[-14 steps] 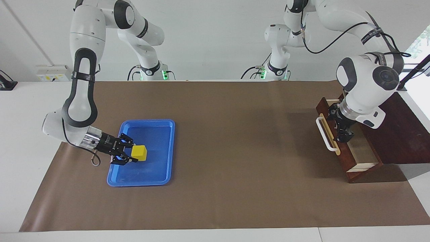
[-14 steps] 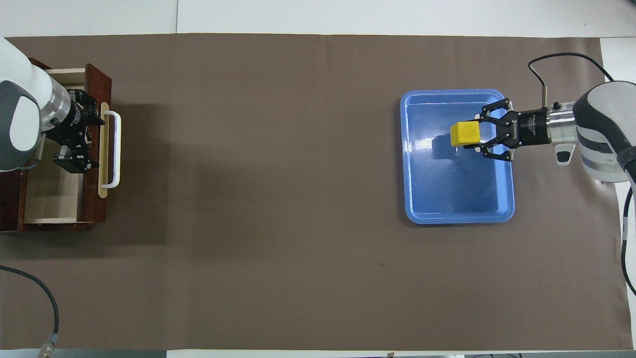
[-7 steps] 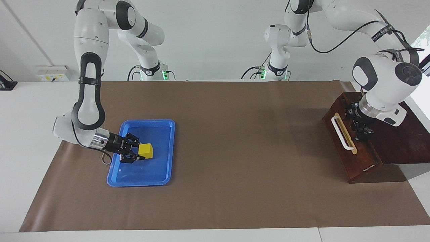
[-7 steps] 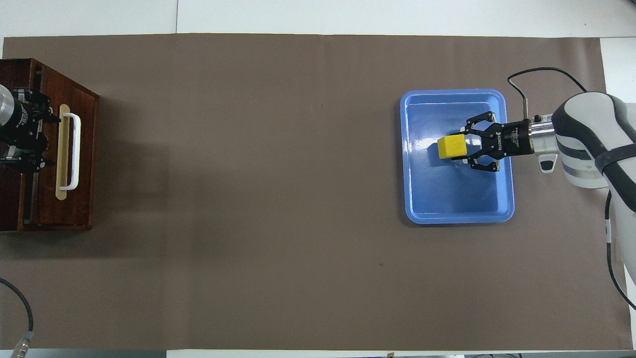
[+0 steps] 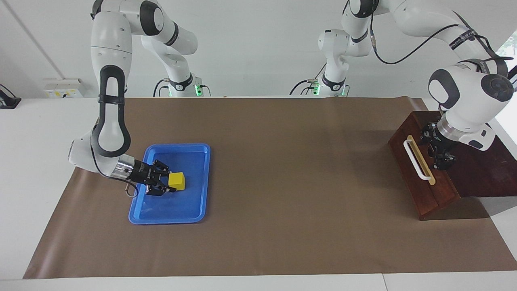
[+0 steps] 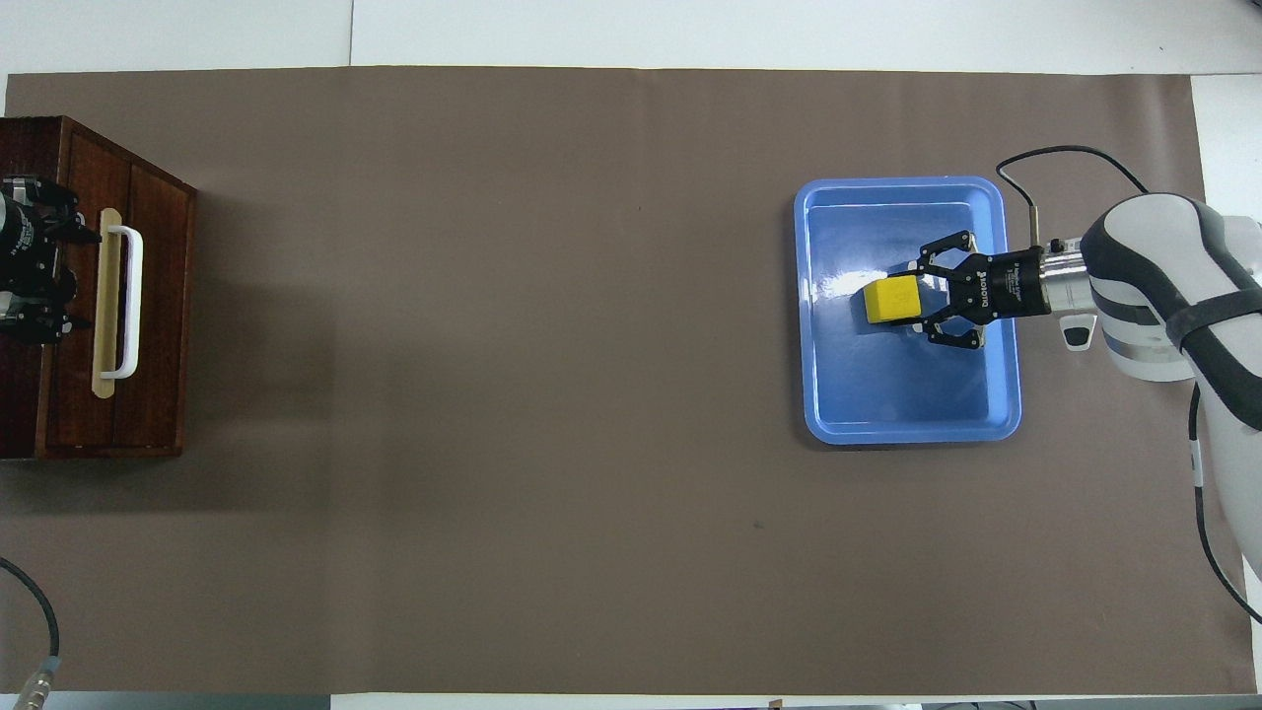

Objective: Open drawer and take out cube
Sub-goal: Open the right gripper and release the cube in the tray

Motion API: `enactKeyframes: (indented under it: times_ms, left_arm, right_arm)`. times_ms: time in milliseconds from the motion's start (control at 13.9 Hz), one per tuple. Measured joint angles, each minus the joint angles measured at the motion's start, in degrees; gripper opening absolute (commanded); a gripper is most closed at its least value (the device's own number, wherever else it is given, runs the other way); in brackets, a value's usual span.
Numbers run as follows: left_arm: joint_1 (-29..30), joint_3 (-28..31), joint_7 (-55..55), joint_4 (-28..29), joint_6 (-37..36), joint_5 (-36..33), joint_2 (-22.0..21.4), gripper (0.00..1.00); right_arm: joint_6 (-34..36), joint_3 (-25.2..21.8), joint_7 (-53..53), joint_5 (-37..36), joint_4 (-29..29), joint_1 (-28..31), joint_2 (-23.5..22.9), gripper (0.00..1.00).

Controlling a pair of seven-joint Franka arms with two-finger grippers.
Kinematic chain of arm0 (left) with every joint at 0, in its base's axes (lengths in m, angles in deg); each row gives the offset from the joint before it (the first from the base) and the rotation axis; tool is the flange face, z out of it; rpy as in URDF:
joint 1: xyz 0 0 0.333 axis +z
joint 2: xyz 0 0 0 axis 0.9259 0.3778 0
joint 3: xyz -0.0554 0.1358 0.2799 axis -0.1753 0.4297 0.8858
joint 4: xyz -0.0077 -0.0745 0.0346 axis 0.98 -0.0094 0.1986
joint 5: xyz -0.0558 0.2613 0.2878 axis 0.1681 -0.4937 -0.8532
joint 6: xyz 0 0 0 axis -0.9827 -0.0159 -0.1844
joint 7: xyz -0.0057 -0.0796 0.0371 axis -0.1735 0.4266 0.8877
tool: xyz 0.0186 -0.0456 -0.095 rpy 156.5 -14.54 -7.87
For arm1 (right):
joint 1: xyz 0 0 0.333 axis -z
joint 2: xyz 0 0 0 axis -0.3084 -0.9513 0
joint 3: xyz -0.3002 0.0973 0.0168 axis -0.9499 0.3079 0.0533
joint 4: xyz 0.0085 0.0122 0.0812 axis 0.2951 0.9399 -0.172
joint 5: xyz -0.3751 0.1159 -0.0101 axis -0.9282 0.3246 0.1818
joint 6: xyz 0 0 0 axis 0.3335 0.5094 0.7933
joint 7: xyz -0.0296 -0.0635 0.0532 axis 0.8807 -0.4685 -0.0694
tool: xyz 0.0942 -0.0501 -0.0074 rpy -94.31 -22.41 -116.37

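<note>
The matte yellow cube [image 5: 177, 181], a small solid block, sits inside the glossy blue plastic tray [image 5: 200, 178] at the facing view's lower left, gripped between the right gripper's [image 5: 166, 185] black jaws. At the middle right, the reddish-brown wooden drawer [image 5: 422, 184], with its white bar handle, stands pushed in; the left gripper [image 5: 442, 159] hovers over it, jaws' spread unclear. Brown paper covers the desk [image 5: 282, 182].

A robotics lab: two white Franka arms [image 5: 109, 81] bolted at the robots' edge of a white tabletop [image 5: 36, 133], a brown paper mat [image 5: 282, 161] spread nearly corner to corner, trailing cables, a bare white wall.
</note>
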Motion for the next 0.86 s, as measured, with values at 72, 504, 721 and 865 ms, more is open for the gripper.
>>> enactKeyframes:
  times_ms: [72, 504, 721, 865]
  left_arm:
    - [0.0, 0.0, 0.0, 0.0, 0.0, 0.0, 0.0, 1.0]
    - [0.0, 0.0, 0.0, 0.0, -0.1, 0.0, -0.1, 1.0]
    - [0.0, -0.2, -0.6, -0.5, -1.2, -0.1, -1.8, 1.0]
    - [-0.1, -1.1, -3.3, -0.8, -3.7, -0.1, -4.8, 1.0]
  right_arm:
    - [0.0, 0.0, 0.0, 0.0, 0.0, -0.2, 0.0, 1.0]
    - [3.9, 0.1, 5.3, -2.5, -3.5, -0.4, 3.4, 1.0]
    - [5.9, 0.3, 11.2, -6.8, -5.4, -1.8, 8.9, 1.0]
    - [6.1, 0.4, 12.7, -12.2, -5.7, -4.0, 13.5, 1.0]
